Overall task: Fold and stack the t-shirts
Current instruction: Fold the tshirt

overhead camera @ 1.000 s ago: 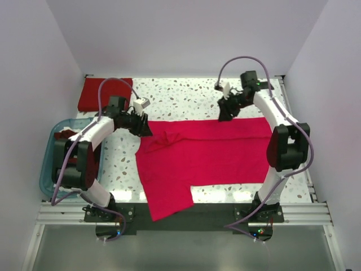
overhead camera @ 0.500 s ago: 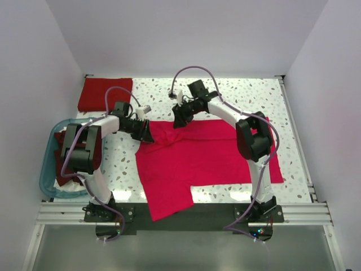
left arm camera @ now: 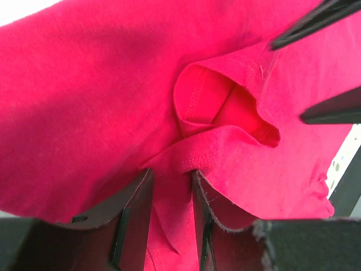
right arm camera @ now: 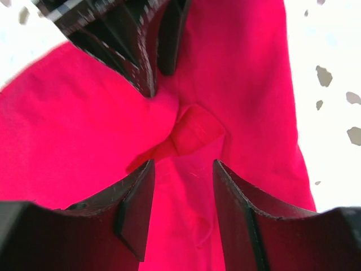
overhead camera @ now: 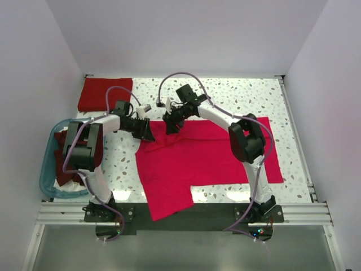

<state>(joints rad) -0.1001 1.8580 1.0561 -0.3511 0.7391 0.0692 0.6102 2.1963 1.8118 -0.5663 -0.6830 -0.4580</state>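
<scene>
A bright crimson-pink t-shirt point(overhead camera: 208, 155) lies spread on the speckled table point(overhead camera: 242, 93), one sleeve hanging over the near edge. My left gripper point(overhead camera: 148, 133) is at the shirt's far left corner, part open over a fold of its fabric point(left arm camera: 84, 84), which runs between the fingers point(left arm camera: 138, 209). My right gripper point(overhead camera: 171, 125) hovers open just to the right of it, low over the bunched fabric point(right arm camera: 67, 124), with cloth under its fingers point(right arm camera: 135, 209). The left gripper point(left arm camera: 169, 175) and the right gripper point(right arm camera: 181, 166) point at each other, close together.
A folded dark red t-shirt point(overhead camera: 104, 93) lies at the back left corner. A translucent blue tub point(overhead camera: 46, 169) at the left edge holds maroon shirts point(overhead camera: 61, 164). The right arm's elbow point(overhead camera: 248, 138) stands over the shirt's right side.
My right gripper has swung from the shirt's far right edge leftwards to beside the left gripper. The shirt's right side now lies flat. The left gripper has stayed on its corner.
</scene>
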